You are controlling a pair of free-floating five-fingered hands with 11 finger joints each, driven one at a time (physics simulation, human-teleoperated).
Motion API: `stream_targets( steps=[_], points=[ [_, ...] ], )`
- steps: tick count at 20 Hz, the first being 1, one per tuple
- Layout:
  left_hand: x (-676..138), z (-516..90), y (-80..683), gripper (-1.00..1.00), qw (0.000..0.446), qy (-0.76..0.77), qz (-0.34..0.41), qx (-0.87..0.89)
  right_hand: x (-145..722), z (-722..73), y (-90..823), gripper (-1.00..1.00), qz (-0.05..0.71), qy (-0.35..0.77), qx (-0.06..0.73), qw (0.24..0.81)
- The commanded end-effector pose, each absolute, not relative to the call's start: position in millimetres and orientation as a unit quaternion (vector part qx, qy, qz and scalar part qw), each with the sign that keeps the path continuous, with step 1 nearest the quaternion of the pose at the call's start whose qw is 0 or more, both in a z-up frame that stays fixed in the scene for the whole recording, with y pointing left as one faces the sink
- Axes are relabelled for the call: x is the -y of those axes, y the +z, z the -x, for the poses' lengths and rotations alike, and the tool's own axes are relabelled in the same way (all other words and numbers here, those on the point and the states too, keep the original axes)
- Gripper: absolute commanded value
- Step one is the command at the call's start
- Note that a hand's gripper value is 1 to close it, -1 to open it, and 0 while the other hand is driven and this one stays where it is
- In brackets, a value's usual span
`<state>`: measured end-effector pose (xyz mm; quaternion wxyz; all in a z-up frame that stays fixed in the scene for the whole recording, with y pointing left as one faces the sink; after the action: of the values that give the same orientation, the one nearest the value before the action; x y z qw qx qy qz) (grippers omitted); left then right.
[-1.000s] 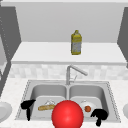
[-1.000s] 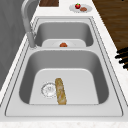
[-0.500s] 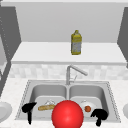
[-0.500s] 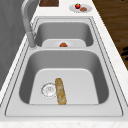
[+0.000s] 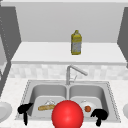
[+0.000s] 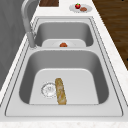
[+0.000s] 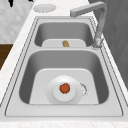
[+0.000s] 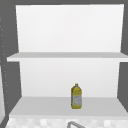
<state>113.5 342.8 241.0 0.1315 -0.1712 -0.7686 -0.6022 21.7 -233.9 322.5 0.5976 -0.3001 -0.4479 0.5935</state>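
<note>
My left hand [image 5: 24, 110] hovers over the front left corner of the double sink [image 5: 27, 88], fingers hanging loosely and holding nothing. Over the front right corner my right hand [image 5: 99, 114] hangs the same way, also empty. Between the two hands a large red ball [image 5: 67, 115] covers the sink's front rim. A baguette [image 5: 46, 107] [image 6: 60, 91] lies in the left basin beside the drain [image 6: 49, 89]. In the right basin a white plate [image 7: 75, 96] carries a small red-orange fruit [image 7: 64, 88] [image 5: 87, 108].
A yellow bottle [image 5: 76, 42] [image 8: 76, 97] stands on the lower shelf above the faucet [image 5: 72, 71]. An empty plate [image 7: 44, 7] sits on the left counter; on the right counter is a plate [image 6: 87, 7] with an apple. A wooden board [image 6: 49, 2] lies behind.
</note>
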Motion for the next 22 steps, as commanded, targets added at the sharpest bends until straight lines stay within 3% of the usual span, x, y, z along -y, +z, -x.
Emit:
stream_targets(
  steps=[1,22],
  points=[
    [-369.2,-110.3,250.5,-1.0,0.122,-0.585,0.17,0.784,233.9,-21.7,322.5,0.0,0.3,0.593,0.448,0.598],
    [-502.2,-114.2,344.7,-1.0,0.12,-0.59,0.179,0.778,233.9,-21.7,322.5,0.0,0.3,0.593,0.448,0.598]
  ],
)
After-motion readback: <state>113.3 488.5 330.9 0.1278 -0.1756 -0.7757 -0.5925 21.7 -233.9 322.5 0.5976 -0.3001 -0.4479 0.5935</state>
